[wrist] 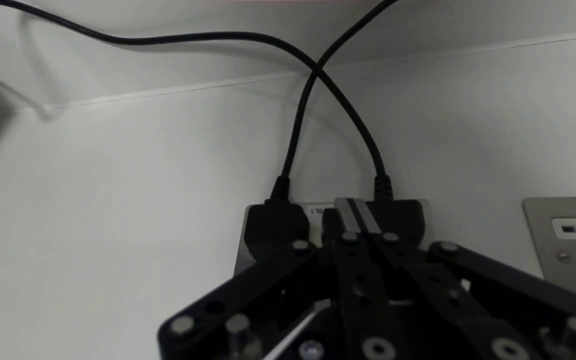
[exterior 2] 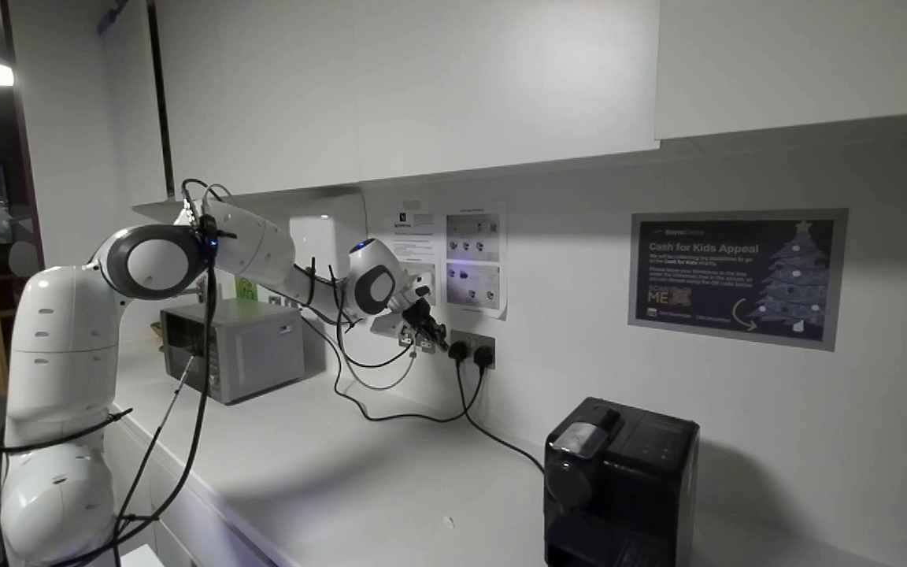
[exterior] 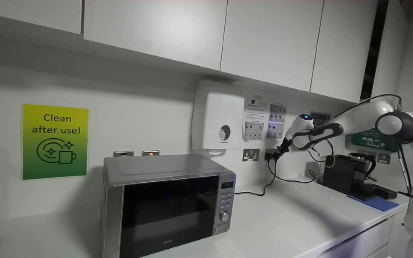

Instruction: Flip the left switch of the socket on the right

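Robot gripper (wrist: 359,216), fingertips together w/ nothing seen btwn them, points at the right-hand socket (wrist: 316,217), low ctr of the wrist view, which stands upside down. Paired tips prob. make a slim poker, a switch needing a push, not a grip. They overlap the black plug (wrist: 403,222) just right of ctr, the socket's L side given the inversion; contact can't be told. A second plug (wrist: 275,225) sits left of ctr. The L switch itself is hidden behind gripper & plugs, so the press likely must slip past plug bodies, w/ some risk of bumping one. Cables (wrist: 340,96) cross upper ctr; in an exterior view they part toward the microwave (exterior: 170,208), lower ctr, & the coffee machine (exterior: 337,173), lower right, prob. why both plugs are in. A look-alike plate (exterior: 251,156) w/o plugs, ctr-right of an exterior view, sits below & right of the white wall box (exterior: 215,114), prob. why the order says "right." Arm (exterior: 360,118) reaches from the right edge there, below cabinets (exterior: 271,39), stretched low prob. to clear them.
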